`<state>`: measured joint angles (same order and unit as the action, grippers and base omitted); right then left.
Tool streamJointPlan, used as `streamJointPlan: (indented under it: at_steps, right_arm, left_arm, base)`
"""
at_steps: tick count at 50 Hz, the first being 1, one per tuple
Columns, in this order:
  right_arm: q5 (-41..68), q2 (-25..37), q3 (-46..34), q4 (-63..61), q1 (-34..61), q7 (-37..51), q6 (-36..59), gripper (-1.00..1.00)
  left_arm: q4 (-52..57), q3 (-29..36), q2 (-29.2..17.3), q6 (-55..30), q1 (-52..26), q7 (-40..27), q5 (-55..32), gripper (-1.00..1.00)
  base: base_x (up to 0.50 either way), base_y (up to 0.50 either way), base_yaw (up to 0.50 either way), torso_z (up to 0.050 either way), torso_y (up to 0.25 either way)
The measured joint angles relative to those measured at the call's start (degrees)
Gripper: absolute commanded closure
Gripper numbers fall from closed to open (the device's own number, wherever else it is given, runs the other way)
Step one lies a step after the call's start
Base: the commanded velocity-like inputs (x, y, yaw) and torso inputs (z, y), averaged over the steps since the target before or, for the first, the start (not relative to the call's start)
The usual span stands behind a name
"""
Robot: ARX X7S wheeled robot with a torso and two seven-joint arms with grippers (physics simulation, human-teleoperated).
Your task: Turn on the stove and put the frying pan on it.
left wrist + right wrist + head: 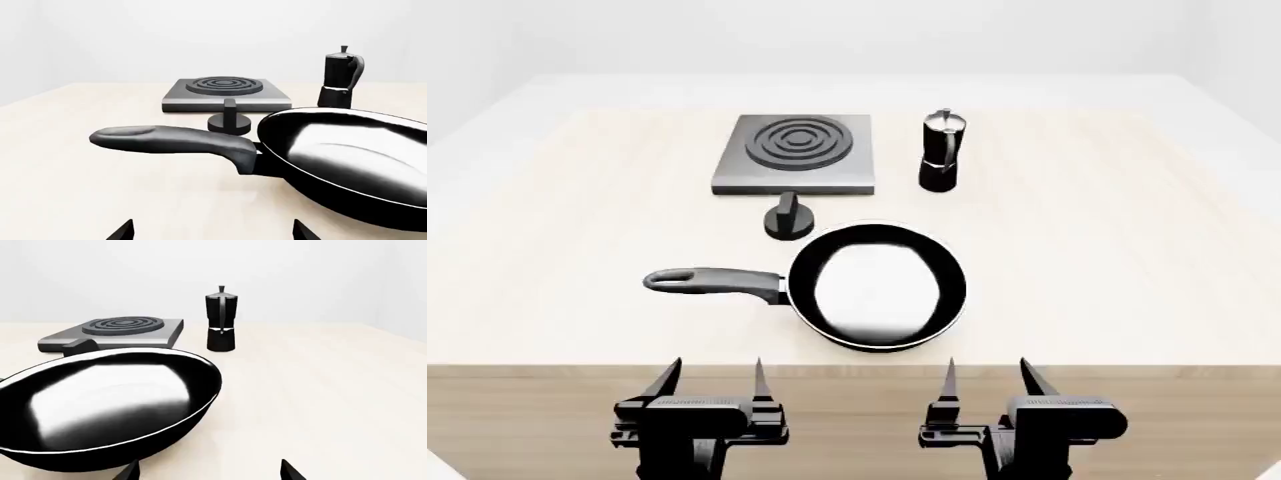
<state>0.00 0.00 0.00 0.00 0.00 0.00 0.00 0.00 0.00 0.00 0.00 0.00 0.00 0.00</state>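
The grey square stove with raised burner rings sits at the back of the table; it also shows in the left wrist view and the right wrist view. Its small black round knob stands just in front of it, also seen in the left wrist view. The black frying pan lies at the middle of the table, handle pointing left. My left gripper and right gripper are both open and empty at the table's near edge, short of the pan.
A black-and-silver moka pot stands to the right of the stove. The light wooden table spreads wide on both sides, with its front edge just beneath my grippers.
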Motion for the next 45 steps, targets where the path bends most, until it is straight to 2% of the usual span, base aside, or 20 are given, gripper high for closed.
streamJointPlan:
  at_steps: [28,31,39,45]
  right_arm:
    - [1.80,3.16,-4.26,-3.46,-1.07,5.02,1.88,-1.00]
    - [2.79,3.90,-4.17,-8.19,-0.41,5.33,6.95,-1.00]
    - [6.64,6.55,-2.85,-26.37,9.33,6.09,31.64,-1.00]
    - [8.30,7.73,-2.01,-32.81,14.50,6.45,41.69,-1.00]
  left_arm:
    - [-0.68,4.29,-3.04,-0.25,-0.04,-5.24,-1.27,-1.00]
    - [3.15,4.55,-3.39,-4.36,-0.72,-5.96,-1.12,-1.00]
    - [19.39,3.87,-4.36,-25.64,-9.39,-6.71,-2.97,-1.00]
    - [25.56,3.70,-5.00,-34.19,-13.58,-6.88,-4.10,-1.00]
  base:
    - [0.00,0.00,0.00,0.000,0.000]
    - [0.00,0.00,0.00,0.000,0.000]
    - [0.00,0.00,0.00,0.000,0.000]
    - [0.00,0.00,0.00,0.000,0.000]
